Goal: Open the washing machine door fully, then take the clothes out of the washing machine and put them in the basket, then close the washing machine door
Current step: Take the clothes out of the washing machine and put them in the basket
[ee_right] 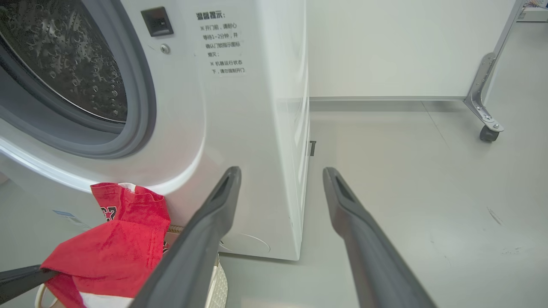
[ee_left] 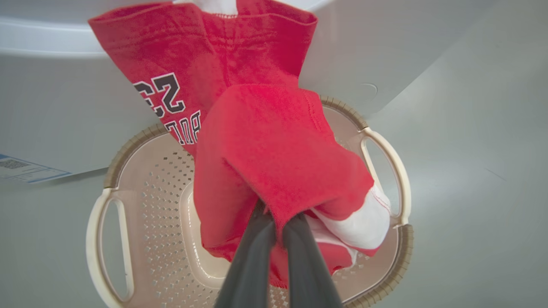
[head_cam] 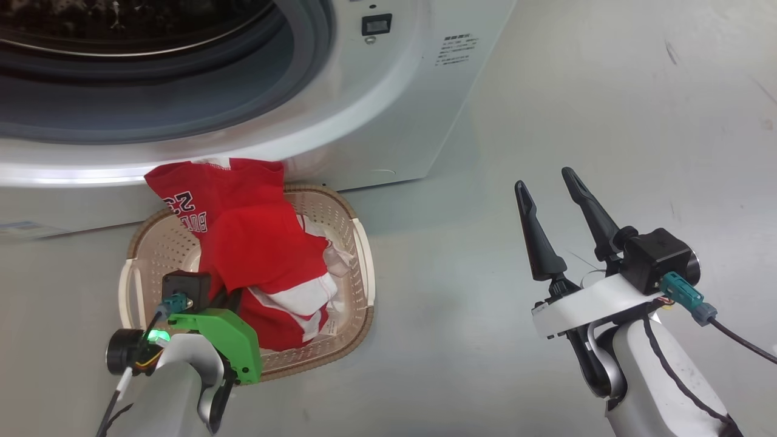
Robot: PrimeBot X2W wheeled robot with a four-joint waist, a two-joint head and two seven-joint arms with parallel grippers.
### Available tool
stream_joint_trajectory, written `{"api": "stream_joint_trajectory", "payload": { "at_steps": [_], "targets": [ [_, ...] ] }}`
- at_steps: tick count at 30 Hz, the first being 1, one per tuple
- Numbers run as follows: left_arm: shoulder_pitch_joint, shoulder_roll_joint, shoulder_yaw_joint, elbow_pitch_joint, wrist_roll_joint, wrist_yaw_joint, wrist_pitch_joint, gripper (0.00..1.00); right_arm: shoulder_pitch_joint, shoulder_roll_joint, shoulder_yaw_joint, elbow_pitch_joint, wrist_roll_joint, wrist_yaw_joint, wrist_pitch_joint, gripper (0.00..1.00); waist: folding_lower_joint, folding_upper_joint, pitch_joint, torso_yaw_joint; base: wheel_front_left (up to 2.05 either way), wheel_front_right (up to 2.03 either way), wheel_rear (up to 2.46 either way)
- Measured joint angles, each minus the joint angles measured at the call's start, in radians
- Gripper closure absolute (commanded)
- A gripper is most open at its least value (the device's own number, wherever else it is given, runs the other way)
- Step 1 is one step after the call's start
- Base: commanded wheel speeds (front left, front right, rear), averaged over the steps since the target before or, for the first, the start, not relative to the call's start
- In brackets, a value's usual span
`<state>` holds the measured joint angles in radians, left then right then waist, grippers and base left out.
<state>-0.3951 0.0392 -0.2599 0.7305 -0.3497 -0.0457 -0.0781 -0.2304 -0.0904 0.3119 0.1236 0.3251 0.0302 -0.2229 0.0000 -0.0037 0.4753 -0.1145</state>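
Note:
The clothes (head_cam: 255, 243), a red jersey with white stripes and numbers, lie piled in the cream basket (head_cam: 343, 206) on the floor in front of the washing machine (head_cam: 388, 109). Their upper end leans against the machine's white front below the open drum (head_cam: 121, 24). The washing machine door is out of view. In the left wrist view my left gripper (ee_left: 278, 222) is shut on a fold of the clothes (ee_left: 265, 145) over the basket (ee_left: 128, 149). My right gripper (head_cam: 544, 179) hovers open and empty over the floor to the right; its fingers (ee_right: 197, 239) point at the machine's corner.
A blue label (ee_left: 25, 169) sits low on the machine's front. A metal frame leg on a caster (ee_right: 486, 107) stands far right by the wall. Bare grey floor (head_cam: 607, 91) stretches to the right of the machine and basket.

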Motion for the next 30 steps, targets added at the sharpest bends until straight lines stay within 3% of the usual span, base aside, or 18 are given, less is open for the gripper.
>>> {"api": "stream_joint_trajectory", "payload": {
  "at_steps": [2, 3, 4, 5, 18, 30],
  "targets": [
    [-0.016, -0.001, 0.005, 0.034, -0.003, 0.0, 0.016, 1.0, -0.006, 0.002, 0.001, 0.005, 0.0, 0.003, -0.003, 0.0, 0.0, 0.0, 0.008, -0.011, 0.0, 0.0, 0.0],
    [-0.023, -0.001, 0.008, 0.046, -0.005, 0.0, 0.017, 0.93, -0.009, 0.004, 0.001, 0.007, 0.001, 0.003, -0.004, 0.0, 0.0, 0.0, 0.011, -0.016, 0.0, 0.0, 0.0],
    [-0.031, -0.001, 0.01, 0.058, -0.01, 0.0, 0.019, 0.34, -0.01, 0.004, 0.0, 0.008, 0.002, 0.003, -0.004, 0.0, 0.0, 0.0, 0.014, -0.021, 0.0, 0.0, 0.0],
    [-0.042, -0.001, 0.01, 0.07, -0.01, 0.0, 0.025, 0.0, -0.01, 0.005, -0.004, 0.01, 0.005, 0.003, -0.004, 0.0, 0.0, 0.0, 0.017, -0.024, 0.0, 0.0, 0.0],
    [-0.087, -0.005, 0.03, 0.173, -0.029, 0.006, -0.009, 0.0, -0.01, 0.004, -0.041, 0.041, 0.014, -0.007, -0.013, 0.0, 0.0, 0.0, 0.007, -0.014, 0.0, 0.0, 0.0],
    [-0.084, 0.008, 0.049, 0.166, -0.027, 0.005, -0.15, 0.0, -0.004, -0.008, -0.052, 0.078, 0.015, -0.006, -0.02, 0.0, 0.0, 0.0, -0.064, 0.023, 0.0, 0.0, 0.0]
  ]
}}
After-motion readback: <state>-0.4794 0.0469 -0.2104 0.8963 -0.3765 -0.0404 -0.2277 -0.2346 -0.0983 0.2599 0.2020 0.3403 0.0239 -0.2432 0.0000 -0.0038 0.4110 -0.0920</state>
